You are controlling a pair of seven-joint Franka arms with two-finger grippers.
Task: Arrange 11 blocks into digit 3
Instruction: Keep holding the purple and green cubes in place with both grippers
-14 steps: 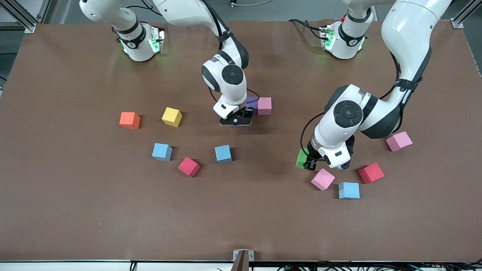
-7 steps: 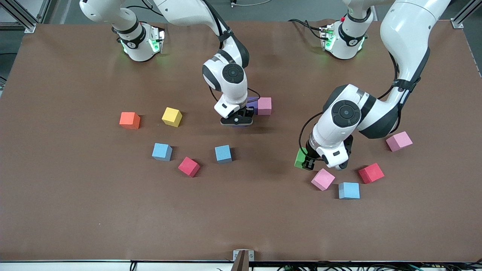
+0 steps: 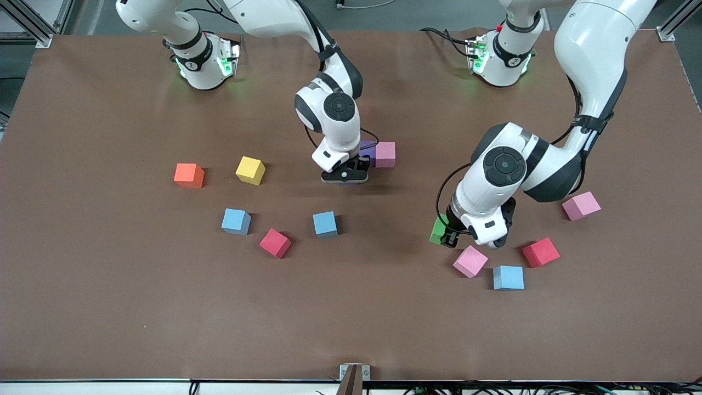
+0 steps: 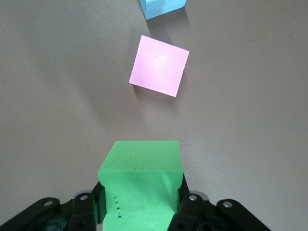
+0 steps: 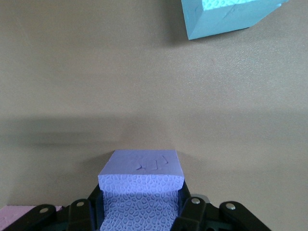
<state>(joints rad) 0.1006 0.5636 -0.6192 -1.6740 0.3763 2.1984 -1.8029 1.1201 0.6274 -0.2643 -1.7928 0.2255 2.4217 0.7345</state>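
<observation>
Right now I see a wide brown table [image 3: 109, 307] with a matte, faintly creased cover, aluminium frame posts at its corners and cables trailing by the two arm bases. My left gripper [image 3: 451, 237] is clamped on the green block [image 3: 439, 230], and its wrist view shows that block [image 4: 140, 185] squeezed between the black fingers [image 4: 190, 211], with a pink block [image 4: 159, 65] and a corner of a light blue block [image 4: 162, 6] lying on the cover ahead of it. From the front, that pink block [image 3: 470, 261] sits just beside the light blue block [image 3: 508, 277], with a red block [image 3: 541, 252] near them and another pink block [image 3: 581, 206] toward the left arm's end. My right gripper [image 3: 344, 178] is closed on a purple block [image 5: 140, 192], low over the middle of the table. Just beside it a second purple block [image 3: 368, 152] touches a pink block [image 3: 385, 154]. Toward the right arm's end lie the orange block [image 3: 188, 175], the yellow block [image 3: 250, 170], a light blue block [image 3: 236, 221], a red block [image 3: 275, 243] and one more light blue block [image 3: 325, 224], all apart from each other. No digit shape is formed yet.
</observation>
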